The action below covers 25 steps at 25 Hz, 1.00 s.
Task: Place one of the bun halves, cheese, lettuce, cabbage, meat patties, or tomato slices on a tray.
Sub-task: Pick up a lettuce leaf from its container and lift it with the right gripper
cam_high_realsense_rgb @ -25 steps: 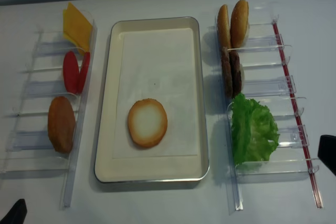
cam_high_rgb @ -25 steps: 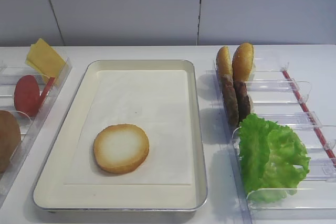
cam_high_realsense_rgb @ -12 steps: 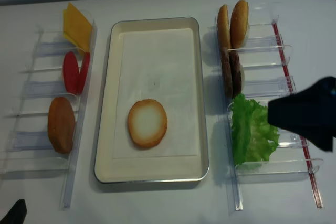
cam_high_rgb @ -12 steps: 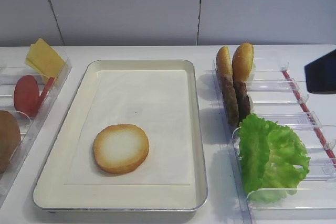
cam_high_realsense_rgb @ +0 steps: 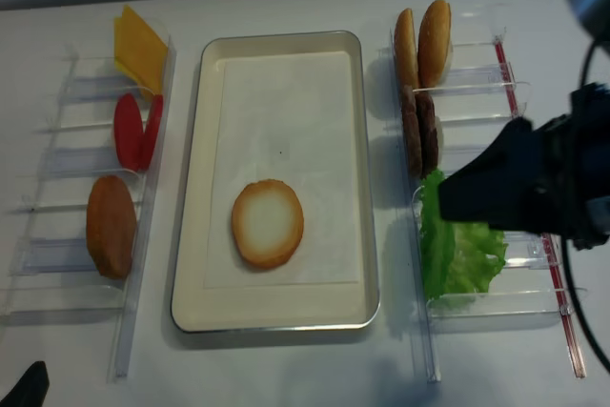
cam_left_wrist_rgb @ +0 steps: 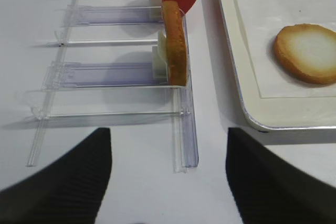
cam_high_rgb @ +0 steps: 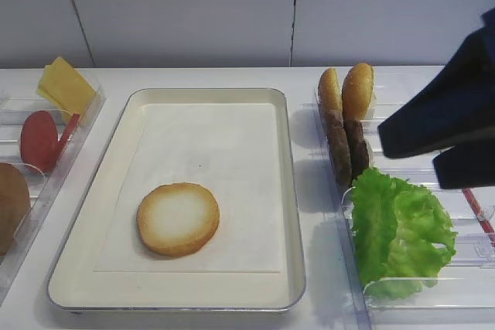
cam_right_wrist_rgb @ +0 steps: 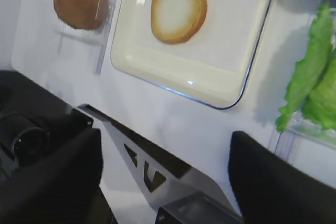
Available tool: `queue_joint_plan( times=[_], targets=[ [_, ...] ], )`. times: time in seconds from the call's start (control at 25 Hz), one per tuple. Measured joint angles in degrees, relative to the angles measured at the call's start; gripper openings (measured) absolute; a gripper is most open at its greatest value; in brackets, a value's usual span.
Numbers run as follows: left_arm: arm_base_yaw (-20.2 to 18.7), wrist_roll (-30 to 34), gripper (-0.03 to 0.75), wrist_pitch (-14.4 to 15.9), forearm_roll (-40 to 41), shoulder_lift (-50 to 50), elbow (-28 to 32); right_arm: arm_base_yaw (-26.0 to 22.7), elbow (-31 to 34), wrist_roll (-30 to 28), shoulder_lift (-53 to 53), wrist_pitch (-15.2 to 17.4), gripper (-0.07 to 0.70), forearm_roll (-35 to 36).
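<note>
A: Bun half (cam_high_rgb: 178, 219) lying flat on the tray (cam_high_rgb: 83, 231), pale toasted face up, well off to the left of the right fingers (cam_high_realsense_rgb: 456, 199).

B: And those fingers, what are they doing?

A: Spread wide, nothing between them (the wrist view shows the other arm over the counter (cam_right_wrist_rgb: 173, 119) through the gap). They hang over the right-hand clear bin (cam_high_realsense_rgb: 496, 73), above the lettuce (cam_high_realsense_rgb: 461, 253).

B: What sits just beyond them?

A: The meat patties (cam_high_realsense_rgb: 420, 132) standing on edge, then two more bun halves (cam_high_realsense_rgb: 424, 43) upright at the far end of that bin.

B: The other side?

A: Across the tray from the right fingers: cheese (cam_high_realsense_rgb: 139, 47), tomato slices (cam_high_realsense_rgb: 136, 131) and another bun (cam_high_realsense_rgb: 111, 226) in the left bin (cam_high_realsense_rgb: 57, 254). The left fingers (cam_left_wrist_rgb: 168, 182) also stand wide and empty, short of that bin's near end.
</note>
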Motion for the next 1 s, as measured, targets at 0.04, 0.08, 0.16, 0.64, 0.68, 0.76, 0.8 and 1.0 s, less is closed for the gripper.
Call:
queue_joint_plan(
  times=[0.04,0.08,0.16,0.64,0.68,0.76,0.8,1.0],
  targets=[
    [0.0,0.0,0.471,0.0,0.0,0.0,0.0,1.7,0.0,-0.1,1.2,0.0,0.512,-0.4],
    [0.0,0.0,0.471,0.0,0.0,0.0,0.0,3.4,0.0,-0.1,2.1,-0.1,0.498,-1.1],
    [0.0,0.0,0.471,0.0,0.0,0.0,0.0,5.8,-0.6,0.5,4.5,-0.3,0.482,-3.9],
    [0.0,0.0,0.471,0.0,0.0,0.0,0.0,7.6,-9.5,4.6,16.9,-1.0,0.471,-15.9],
    [0.0,0.0,0.471,0.0,0.0,0.0,0.0,7.6,-10.0,5.0,17.9,-1.0,0.471,-16.3],
    [0.0,0.0,0.471,0.0,0.0,0.0,0.0,7.6,-10.9,5.4,20.3,-1.0,0.471,-17.3],
    [0.0,0.0,0.471,0.0,0.0,0.0,0.0,7.6,-11.1,5.6,21.1,-1.0,0.471,-17.7],
    [0.0,0.0,0.471,0.0,0.0,0.0,0.0,7.6,-11.8,5.7,25.0,-1.0,0.471,-18.5]
  ],
)
